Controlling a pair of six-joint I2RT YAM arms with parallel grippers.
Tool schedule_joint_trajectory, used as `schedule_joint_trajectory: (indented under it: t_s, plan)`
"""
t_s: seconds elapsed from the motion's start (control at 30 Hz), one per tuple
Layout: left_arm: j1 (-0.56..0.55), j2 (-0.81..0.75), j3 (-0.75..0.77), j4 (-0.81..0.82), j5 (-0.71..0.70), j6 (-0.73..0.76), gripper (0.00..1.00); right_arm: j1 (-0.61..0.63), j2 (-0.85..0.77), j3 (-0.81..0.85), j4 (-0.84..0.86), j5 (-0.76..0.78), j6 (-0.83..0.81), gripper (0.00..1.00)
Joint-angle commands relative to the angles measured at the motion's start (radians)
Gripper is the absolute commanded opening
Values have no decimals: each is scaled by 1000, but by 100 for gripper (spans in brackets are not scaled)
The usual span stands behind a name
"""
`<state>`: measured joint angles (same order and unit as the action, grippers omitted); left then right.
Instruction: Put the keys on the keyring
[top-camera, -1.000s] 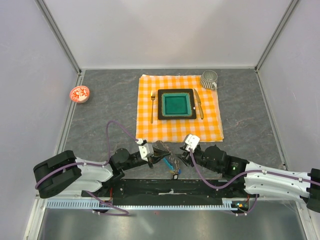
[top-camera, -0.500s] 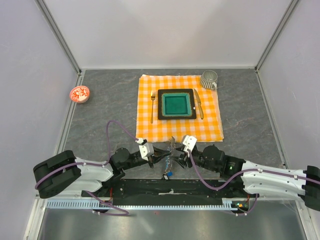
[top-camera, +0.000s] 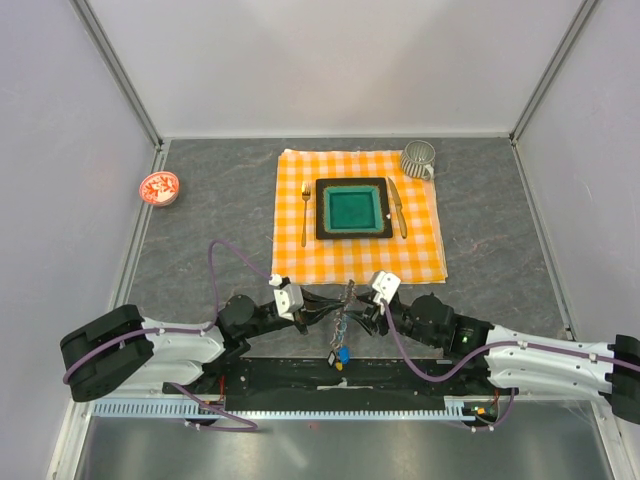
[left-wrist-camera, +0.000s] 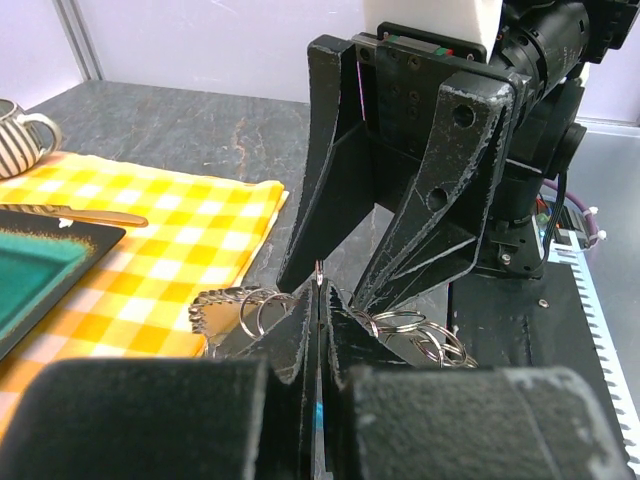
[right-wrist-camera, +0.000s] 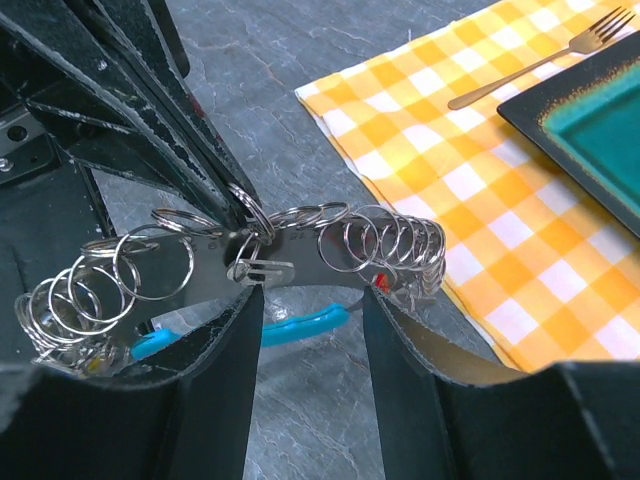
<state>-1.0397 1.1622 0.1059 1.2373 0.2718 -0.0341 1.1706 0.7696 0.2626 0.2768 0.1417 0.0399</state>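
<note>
Grey stone-look tabletop (top-camera: 200, 220), pale lilac walls (top-camera: 330, 60) — aluminium corner posts (top-camera: 118, 70), even light

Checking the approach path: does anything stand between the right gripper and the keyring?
Nothing visible does. The keyring sits at the fingertips of the open right gripper, while the left gripper pinches it from the opposite side.

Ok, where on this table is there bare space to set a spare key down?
Bare grey tabletop lies between the red-and-white dish and the checked cloth, and again between the cloth's mug side and the right frame. It is crowded at the near edge, where the left gripper and right gripper meet at the keyring.
</note>
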Motion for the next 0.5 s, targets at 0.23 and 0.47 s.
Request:
schedule_joint_trajectory:
  t_s: [0.23,0.47]
  plan:
    - [0,1,51,393,15,-21,2,4,-82,7,65,-33,28,53]
    - [0,22,64,407,27,-29,2,4,-75,20,59,-39,22,50]
